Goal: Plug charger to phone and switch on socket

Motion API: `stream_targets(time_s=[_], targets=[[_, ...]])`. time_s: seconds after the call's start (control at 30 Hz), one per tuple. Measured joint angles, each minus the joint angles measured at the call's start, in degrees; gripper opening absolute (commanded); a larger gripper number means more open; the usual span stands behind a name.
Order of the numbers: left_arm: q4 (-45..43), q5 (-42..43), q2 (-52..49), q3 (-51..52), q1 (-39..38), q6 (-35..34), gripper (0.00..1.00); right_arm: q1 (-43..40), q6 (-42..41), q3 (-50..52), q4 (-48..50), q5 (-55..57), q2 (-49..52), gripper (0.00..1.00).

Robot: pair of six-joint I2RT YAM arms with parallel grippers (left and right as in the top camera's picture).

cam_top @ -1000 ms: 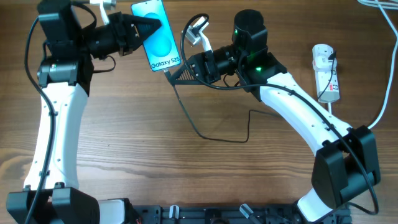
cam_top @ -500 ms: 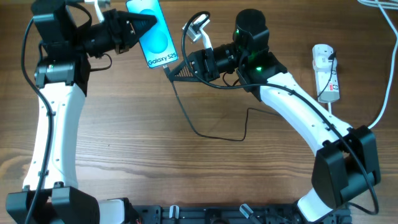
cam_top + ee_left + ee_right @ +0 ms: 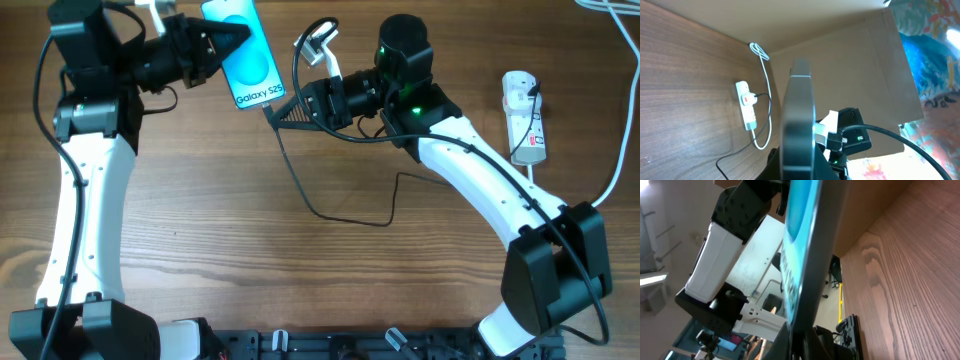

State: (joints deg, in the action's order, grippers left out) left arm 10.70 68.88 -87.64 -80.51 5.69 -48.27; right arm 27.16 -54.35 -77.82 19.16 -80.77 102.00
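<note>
The phone (image 3: 250, 55), screen light blue with "Galaxy S25", is held off the table at the back left by my left gripper (image 3: 228, 42), which is shut on it. My right gripper (image 3: 285, 108) is shut on the charger's plug tip right at the phone's lower end. The charger cable (image 3: 350, 222) trails from there across the table. The white socket (image 3: 522, 118) lies at the right. In the left wrist view the phone (image 3: 799, 120) is edge-on, with the socket (image 3: 746, 105) beyond. In the right wrist view the phone (image 3: 807, 255) rises from between my fingers (image 3: 800, 342); the plug itself is hidden.
The socket's thick white cord (image 3: 625, 150) loops along the right edge of the table. The charger's dark cable (image 3: 727, 152) runs from the socket over the wood. A cardboard wall (image 3: 850, 65) stands behind the table. My left arm (image 3: 720, 255) fills the left of the right wrist view.
My left gripper has carried the phone a little up and to the left, and my right gripper followed with the plug. In the last half second hardly anything moved.
</note>
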Motion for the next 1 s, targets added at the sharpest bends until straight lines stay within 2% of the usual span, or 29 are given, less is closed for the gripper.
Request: stream_targets(time_s=[1.0], targets=[[0.4,1.5,0.0,0.0,1.0,2.1,0.04,0.0,0.2,0.0,0.0,-0.2,0.0,0.04]])
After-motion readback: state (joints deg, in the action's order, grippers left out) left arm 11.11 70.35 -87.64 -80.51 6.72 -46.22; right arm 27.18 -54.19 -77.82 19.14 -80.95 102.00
